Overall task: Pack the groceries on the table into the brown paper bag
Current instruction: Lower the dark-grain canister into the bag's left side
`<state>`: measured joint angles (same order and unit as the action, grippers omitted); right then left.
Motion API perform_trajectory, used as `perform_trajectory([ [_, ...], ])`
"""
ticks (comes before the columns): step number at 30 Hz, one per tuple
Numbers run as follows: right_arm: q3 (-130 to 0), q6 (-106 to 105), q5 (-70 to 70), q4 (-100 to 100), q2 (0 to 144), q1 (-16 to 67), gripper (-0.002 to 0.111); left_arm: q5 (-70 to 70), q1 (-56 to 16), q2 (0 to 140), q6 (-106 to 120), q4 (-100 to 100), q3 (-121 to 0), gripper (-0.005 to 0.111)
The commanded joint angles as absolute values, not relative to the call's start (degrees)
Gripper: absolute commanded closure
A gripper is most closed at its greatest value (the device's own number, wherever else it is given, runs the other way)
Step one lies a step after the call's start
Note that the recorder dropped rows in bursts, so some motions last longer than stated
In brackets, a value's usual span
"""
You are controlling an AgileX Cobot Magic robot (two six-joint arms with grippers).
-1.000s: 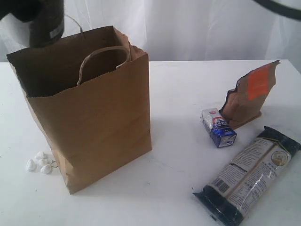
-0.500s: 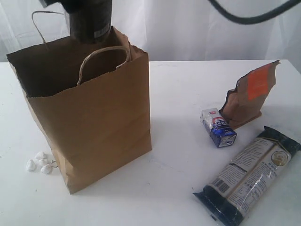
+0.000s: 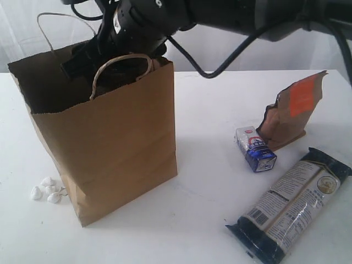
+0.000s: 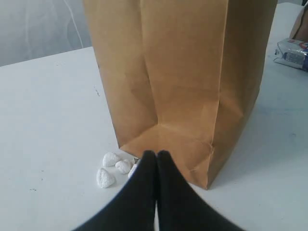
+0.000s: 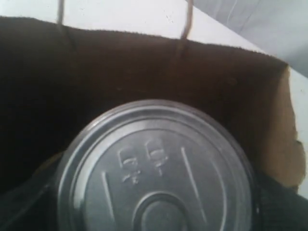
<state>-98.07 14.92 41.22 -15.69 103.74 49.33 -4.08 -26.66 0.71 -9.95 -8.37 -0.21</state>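
- Exterior view: the right arm reaches across the middle, and the right end effector (image 3: 102, 55) sits at the mouth of the brown paper bag (image 3: 110, 143), which stands upright on the left of the tabletop (image 3: 209, 181). Its load is hidden by dark housing here.
- Not yet packed, well apart on the right: the small blue-white carton (image 3: 256, 149), the brown orange-labelled pouch (image 3: 291, 113) just behind it, and the long dark-blue packet (image 3: 289, 206) lying flat. A few white lumps (image 3: 47, 190) lie by the bag's base.
- Left wrist view: the left end effector (image 4: 156, 156) has its fingers pressed together on nothing, held back from the bag, out of the exterior view.
- Right wrist view: the silver pull-tab can (image 5: 154, 168) fills the picture, lid towards the camera. Dark fingers flank it, so it appears pinched by its side wall, with the bag's dark interior behind it.
- Handling, as a judgement: the can looks rigid, smooth and probably weighty (slippery if gripped loosely), so the side wall suits it. The thin paper may buckle, so the can is best released low.
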Motion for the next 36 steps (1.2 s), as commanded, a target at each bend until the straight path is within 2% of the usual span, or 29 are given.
perform_trajectory([
  [1,-98.86,15.24,42.57,-11.69,103.01,47.61,0.108,-4.25,-26.98,0.38,-10.33,-8.61,0.0,0.107],
  [7,-98.86,9.69,42.93,-4.12,105.85,47.38,0.108,-4.25,-26.98,0.38,-10.33,-8.61,0.0,0.107],
  [22,-101.32,5.68,39.13,-2.12,107.34,47.38,0.108,-4.15,-26.98,0.38,-10.33,-8.62,0.0,0.107],
  [36,-104.16,-0.38,39.76,7.72,107.73,47.59,0.108,-4.17,-26.98,0.38,-10.33,-8.72,0.0,0.107],
])
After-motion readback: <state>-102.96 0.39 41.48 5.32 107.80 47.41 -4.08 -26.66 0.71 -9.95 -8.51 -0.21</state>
